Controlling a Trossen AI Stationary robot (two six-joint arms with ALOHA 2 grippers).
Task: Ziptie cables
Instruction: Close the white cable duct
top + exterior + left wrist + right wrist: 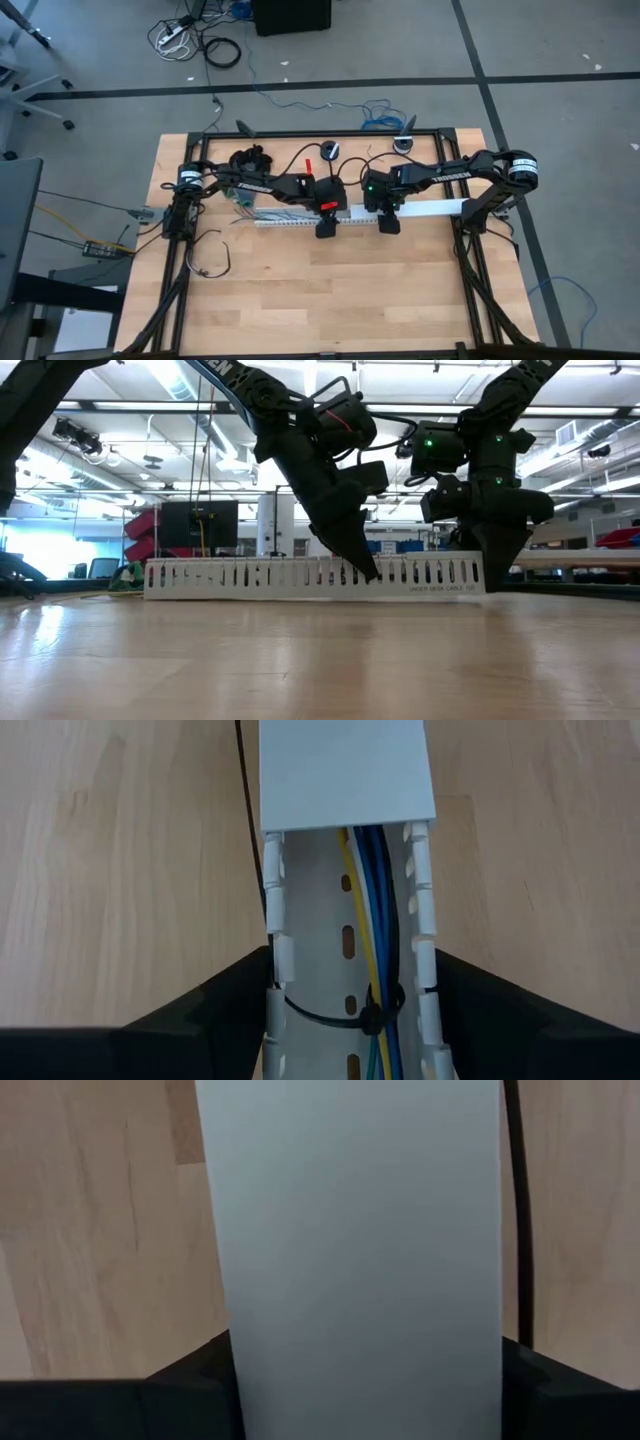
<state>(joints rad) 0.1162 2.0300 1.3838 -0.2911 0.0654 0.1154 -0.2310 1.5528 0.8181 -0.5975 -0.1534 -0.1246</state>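
A white slotted duct (300, 219) lies across the table's middle; its right part bears a plain white cover (350, 1250). In the uncovered part run the cables (375, 910), blue, yellow and black wires, ringed by a black ziptie (385, 1005) whose tail (320, 1017) crosses to one wall. My left gripper (325, 228) straddles the duct just short of the cover's end (345, 815), shut on it. My right gripper (388, 225) straddles the covered part, shut on it. The low view shows both grippers (365, 570) (500, 575) reaching down to the duct (250, 575). My left gripper has the duct's two slotted side walls (275, 960) between its fingers, one finger on each outer side. The fingers slant down from the table's left and lie across the duct, which rests on the table. My right gripper has the covered duct's two long sides (235, 1360) between its fingers, coming steeply from above and across it. The duct stays flat on the table.
A thin black cord (515, 1210) runs on the table beside the duct. A loose black wire loop (212, 258) lies at the near left, a small green-and-dark module (243, 200) by the duct's left end. Two round pieces (330, 150) (403, 143) sit at the far edge.
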